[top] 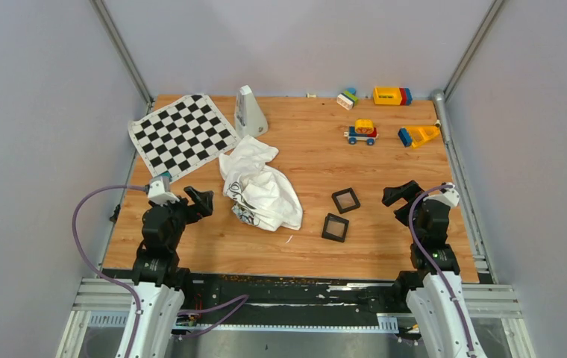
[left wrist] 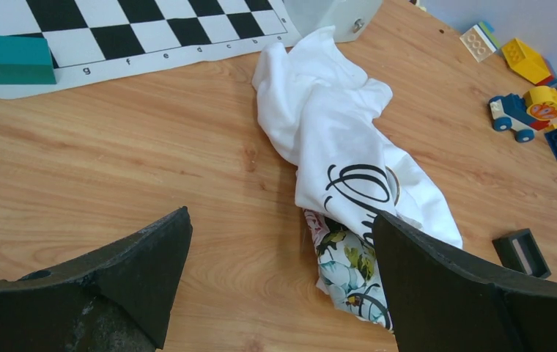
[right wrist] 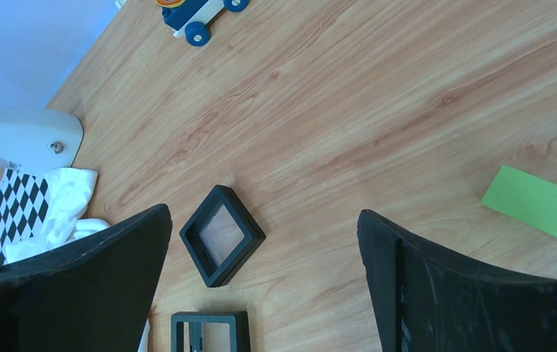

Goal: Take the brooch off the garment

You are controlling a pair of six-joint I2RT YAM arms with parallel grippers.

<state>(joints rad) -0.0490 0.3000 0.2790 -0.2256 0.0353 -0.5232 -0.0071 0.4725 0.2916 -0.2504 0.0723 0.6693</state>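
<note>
The white garment point(top: 259, 186) lies crumpled on the wooden table left of centre. It has black script print and a floral patch point(left wrist: 349, 271) at its near end. I cannot pick out the brooch on it in any view. My left gripper point(top: 198, 200) is open and empty, well above the table just left of the garment's near end; in its wrist view point(left wrist: 281, 216) the right finger overlaps the floral patch. My right gripper point(top: 402, 198) is open and empty at the right, in its wrist view point(right wrist: 264, 213) over bare wood beside two black frames.
Two small black square frames point(top: 345, 200) point(top: 335, 227) lie between the garment and the right gripper. A chessboard mat point(top: 182, 134) and a white tapered object point(top: 250, 112) sit at the back left. Toy blocks point(top: 392, 95) and a toy car point(top: 361, 132) are at the back right.
</note>
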